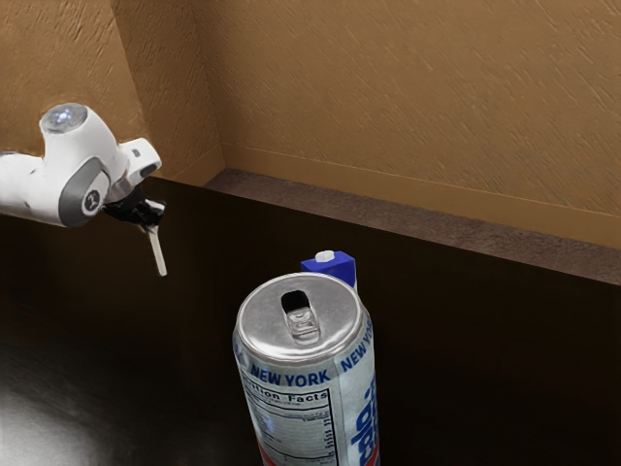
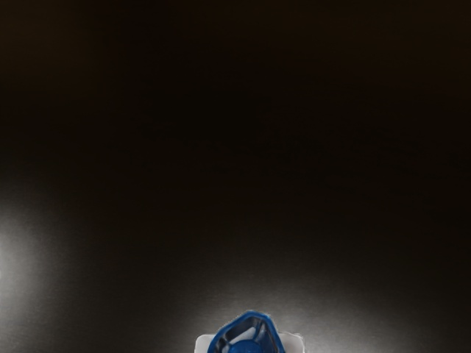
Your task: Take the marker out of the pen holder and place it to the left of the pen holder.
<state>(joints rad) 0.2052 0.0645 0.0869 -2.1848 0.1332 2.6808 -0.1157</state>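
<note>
Ten o'clock from the can (image 1: 291, 374) in the exterior view, holding the slightly tilted marker (image 1: 159, 256) in the hand (image 1: 151, 227). Behind the can, toward one, see the carton (image 1: 340, 266).

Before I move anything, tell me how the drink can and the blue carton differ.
Shape: the drink can is round, while the blue carton has straight edges and corners.
Top: the can has a flat silver lid with a pull tab; the carton has a raised white cap.
View: in the exterior view, the can stands in front and hides most of the carton.
Both look upright.
</note>
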